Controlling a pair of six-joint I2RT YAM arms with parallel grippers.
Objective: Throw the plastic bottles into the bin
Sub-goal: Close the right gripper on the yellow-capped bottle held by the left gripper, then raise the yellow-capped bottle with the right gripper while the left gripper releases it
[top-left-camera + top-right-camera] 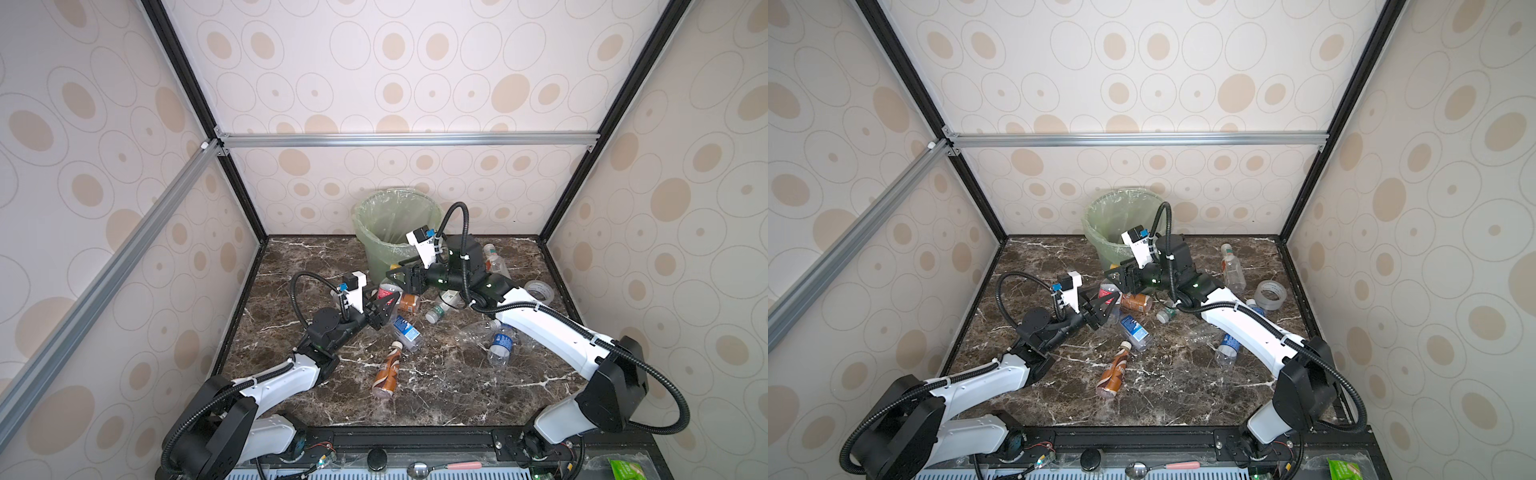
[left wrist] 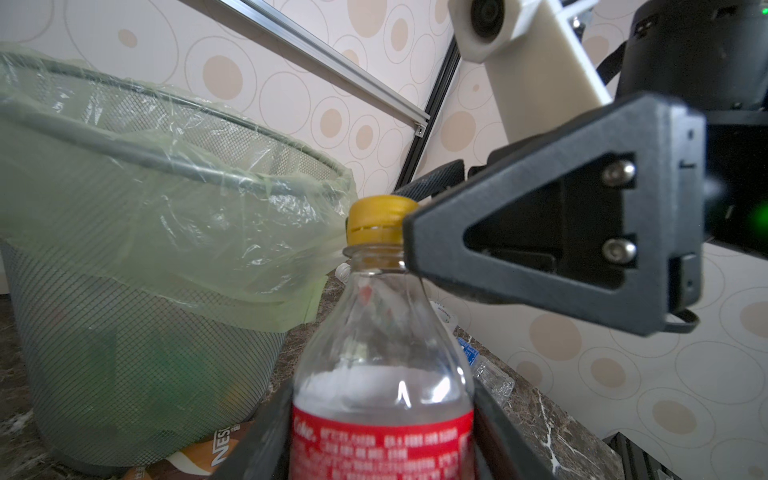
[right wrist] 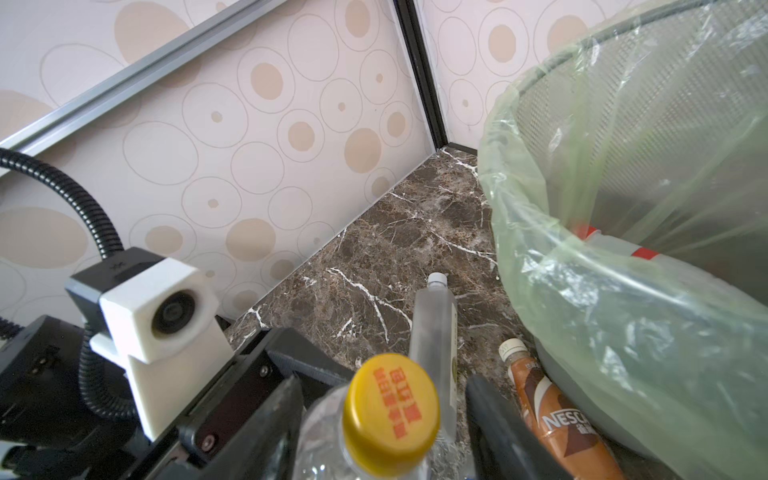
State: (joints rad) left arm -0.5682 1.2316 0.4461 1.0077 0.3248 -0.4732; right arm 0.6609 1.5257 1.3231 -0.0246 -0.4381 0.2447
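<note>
On marble table [image 1: 436, 399], at back wall: 1 bin [image 1: 370, 249], green liner over rim, at least 1 white red-capped bottle [image 3: 615, 245] already inside. Clamped in left gripper [image 1: 387, 302]: red-labelled bottle [image 2: 382, 374], upright, just beside bin wall, not over rim. Astride its yellow cap [image 3: 390, 411]: right gripper [image 1: 395, 274], gap showing on one side, so not clamped. Looks like carry-to-bin step, maybe a handover. Next: settle on one firm grip, lift above rim, release inside. Count: 2 grippers, 1 bottle held, at least 7 loose bottles [image 1: 500, 345], 2 of them brown-labelled [image 1: 386, 370], 1 tape roll [image 1: 540, 291]
</note>
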